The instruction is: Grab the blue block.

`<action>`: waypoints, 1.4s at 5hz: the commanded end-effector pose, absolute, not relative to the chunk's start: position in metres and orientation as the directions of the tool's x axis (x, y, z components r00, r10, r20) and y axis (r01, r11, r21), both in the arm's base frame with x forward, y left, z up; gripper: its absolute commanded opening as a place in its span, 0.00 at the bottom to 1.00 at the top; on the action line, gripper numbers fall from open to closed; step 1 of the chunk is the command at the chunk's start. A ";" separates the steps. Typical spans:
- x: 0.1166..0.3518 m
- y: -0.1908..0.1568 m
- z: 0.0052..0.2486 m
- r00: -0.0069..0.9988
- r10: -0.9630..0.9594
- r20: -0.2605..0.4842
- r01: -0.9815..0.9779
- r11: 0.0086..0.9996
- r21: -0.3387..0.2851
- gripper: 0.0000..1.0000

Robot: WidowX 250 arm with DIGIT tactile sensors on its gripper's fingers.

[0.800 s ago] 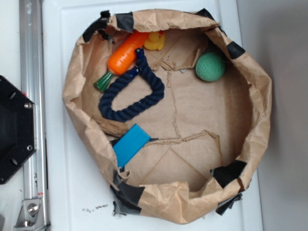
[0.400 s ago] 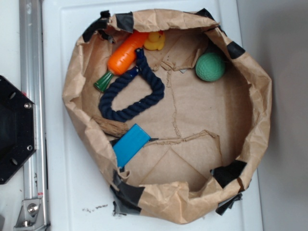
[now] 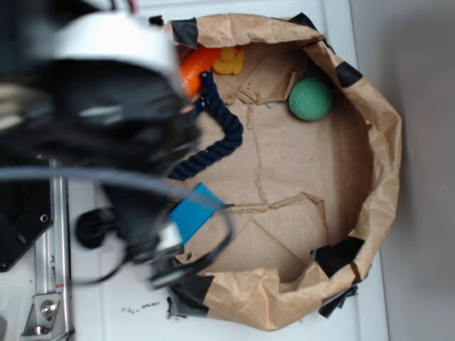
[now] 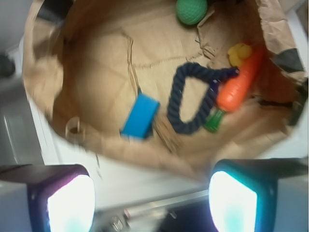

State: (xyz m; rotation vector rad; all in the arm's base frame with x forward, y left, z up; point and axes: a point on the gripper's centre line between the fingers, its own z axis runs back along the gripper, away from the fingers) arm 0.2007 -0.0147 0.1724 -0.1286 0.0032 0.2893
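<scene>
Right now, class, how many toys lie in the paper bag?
6: ball at the far wall, duck, carrot, rope, blue block, and a brown piece beside it.

No text, label, brand, number or sign can be read in either view.

sky-blue block [image 4: 140, 116], navy rope [image 4: 191, 102], green ball [image 3: 311, 99]

- A white tabletop [image 3: 106, 298] spreads under everything, evenly lit.
- A grey surface [image 3: 419, 170] runs along the tabletop's right edge.
- A silver metal rail [image 3: 53, 284] lies on the tabletop's left side.
- Small dark specks [image 3: 138, 308] sit near the tabletop's lower edge.
</scene>
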 end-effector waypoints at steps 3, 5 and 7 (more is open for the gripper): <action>0.218 -0.026 0.045 0.850 0.419 -0.321 -0.476 0.870 -0.126 1.00; 0.189 -0.042 0.006 0.848 0.393 -0.357 -0.445 0.892 -0.075 1.00; 0.186 -0.042 -0.002 0.814 0.454 -0.361 -0.504 0.862 -0.051 0.00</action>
